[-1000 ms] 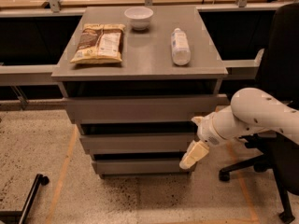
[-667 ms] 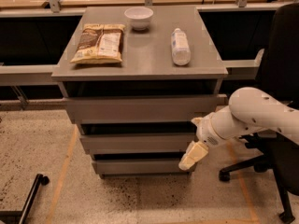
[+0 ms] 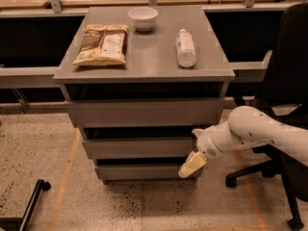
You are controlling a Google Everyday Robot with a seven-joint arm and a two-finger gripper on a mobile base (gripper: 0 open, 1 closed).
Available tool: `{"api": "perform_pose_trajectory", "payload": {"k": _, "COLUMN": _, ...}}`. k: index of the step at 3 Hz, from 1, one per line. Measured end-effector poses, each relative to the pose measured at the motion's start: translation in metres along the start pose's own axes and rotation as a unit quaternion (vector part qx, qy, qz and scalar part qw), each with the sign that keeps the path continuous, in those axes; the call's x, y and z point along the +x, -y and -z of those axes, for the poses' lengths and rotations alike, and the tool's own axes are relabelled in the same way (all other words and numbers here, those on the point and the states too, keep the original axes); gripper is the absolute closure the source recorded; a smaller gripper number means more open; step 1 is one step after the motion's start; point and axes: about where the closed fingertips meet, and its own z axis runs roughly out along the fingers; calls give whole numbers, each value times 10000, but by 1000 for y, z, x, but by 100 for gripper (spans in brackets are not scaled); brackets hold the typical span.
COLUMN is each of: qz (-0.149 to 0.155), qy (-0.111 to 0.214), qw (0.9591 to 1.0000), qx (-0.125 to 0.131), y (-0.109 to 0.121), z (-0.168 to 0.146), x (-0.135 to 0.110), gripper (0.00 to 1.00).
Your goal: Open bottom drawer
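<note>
The grey cabinet has three stacked drawer fronts. The bottom drawer (image 3: 142, 172) is the lowest and narrowest front, sitting just above the floor; its front looks flush with no interior showing. My gripper (image 3: 191, 165), cream-coloured at the end of the white arm (image 3: 250, 131), is at the right end of the bottom drawer's front, close to or touching its upper right corner.
A chip bag (image 3: 102, 44), a white bowl (image 3: 143, 18) and a lying plastic bottle (image 3: 186, 47) rest on the cabinet top (image 3: 144, 66). A black office chair (image 3: 284, 105) stands to the right behind the arm. A black pole base (image 3: 29, 203) lies on the speckled floor at lower left.
</note>
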Motion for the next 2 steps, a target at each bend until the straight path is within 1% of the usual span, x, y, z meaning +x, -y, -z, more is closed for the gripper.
{"api": "perform_pose_trajectory", "payload": {"k": 1, "qz": 162, "qy": 41, "qw": 9999, "qx": -9, "y": 22, "z": -39, "x": 21, "gripper": 0}}
{"api": "perform_pose_trajectory", "payload": {"k": 2, "qz": 136, "qy": 46, "qw": 9999, "qx": -69, "y": 20, "z": -46, "x": 26, "gripper": 0}}
